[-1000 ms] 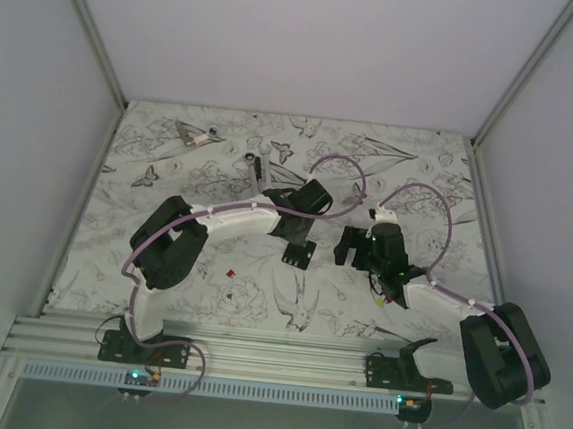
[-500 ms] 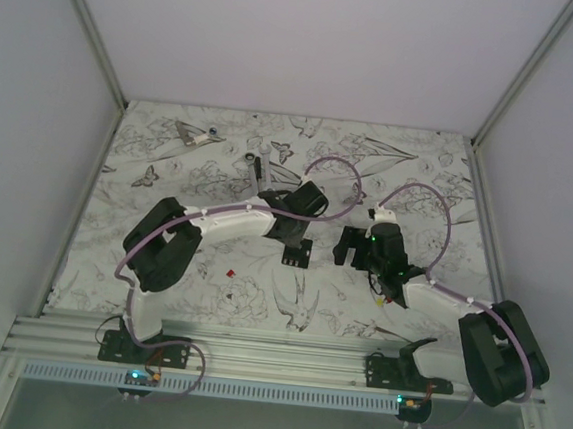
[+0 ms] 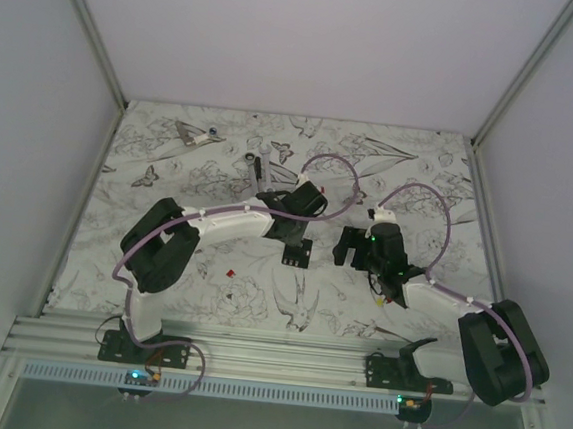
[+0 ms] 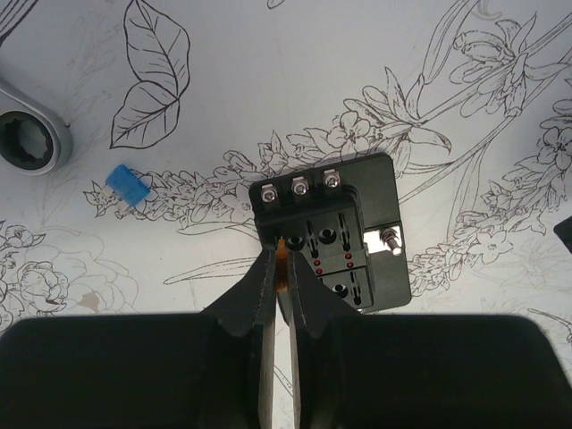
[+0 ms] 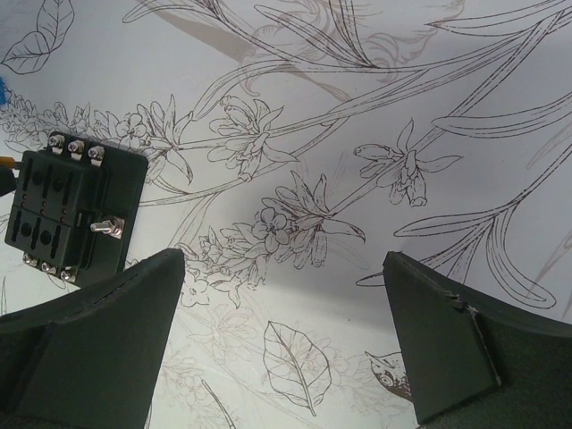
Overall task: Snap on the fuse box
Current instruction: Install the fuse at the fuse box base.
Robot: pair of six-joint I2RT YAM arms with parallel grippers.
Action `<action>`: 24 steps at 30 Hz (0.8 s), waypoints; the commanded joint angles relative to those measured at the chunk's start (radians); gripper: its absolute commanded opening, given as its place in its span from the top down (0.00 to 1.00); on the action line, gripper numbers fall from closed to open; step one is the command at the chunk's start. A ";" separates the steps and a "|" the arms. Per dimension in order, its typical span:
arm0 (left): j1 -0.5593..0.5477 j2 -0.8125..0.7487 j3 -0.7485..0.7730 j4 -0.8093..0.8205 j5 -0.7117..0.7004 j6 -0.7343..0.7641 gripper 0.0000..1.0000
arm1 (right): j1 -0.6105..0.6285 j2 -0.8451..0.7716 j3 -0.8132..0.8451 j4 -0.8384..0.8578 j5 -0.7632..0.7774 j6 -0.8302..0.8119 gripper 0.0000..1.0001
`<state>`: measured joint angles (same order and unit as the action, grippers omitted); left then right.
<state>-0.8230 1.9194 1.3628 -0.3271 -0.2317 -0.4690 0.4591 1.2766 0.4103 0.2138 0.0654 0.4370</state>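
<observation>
The fuse box (image 4: 332, 234) is a small black box with slots and three screws along one edge, lying flat on the flower-printed table (image 4: 268, 80). My left gripper (image 4: 281, 268) is shut on a small orange fuse (image 4: 282, 261). The fuse's tip sits at a slot in the box's left corner. In the top view the box (image 3: 297, 252) lies just in front of the left gripper (image 3: 292, 233). My right gripper (image 5: 281, 268) stands wide open over bare table, right of the box (image 5: 71, 214), holding nothing.
A loose blue fuse (image 4: 125, 186) and a ring spanner head (image 4: 29, 143) lie left of the box. A tiny red fuse (image 3: 229, 270) lies nearer the arm bases. A metal piece (image 3: 195, 134) rests at the back left. White walls enclose the table.
The left arm's elbow has shifted left and its wrist has moved slightly over the fuse box. The right arm has not moved, but the box has turned slightly.
</observation>
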 commanded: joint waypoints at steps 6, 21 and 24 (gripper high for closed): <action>0.000 0.000 -0.022 0.008 -0.058 -0.060 1.00 | -0.008 0.007 0.019 0.030 -0.007 0.001 0.00; 0.001 0.009 -0.041 0.004 -0.023 -0.109 1.00 | -0.008 0.018 0.021 0.034 -0.010 0.002 0.00; 0.001 0.011 -0.045 0.002 -0.019 -0.119 1.00 | -0.008 0.018 0.021 0.035 -0.011 0.004 0.00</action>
<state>-0.8230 1.9198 1.3422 -0.3084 -0.2565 -0.5617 0.4591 1.2861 0.4103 0.2150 0.0601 0.4374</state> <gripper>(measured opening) 0.089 0.998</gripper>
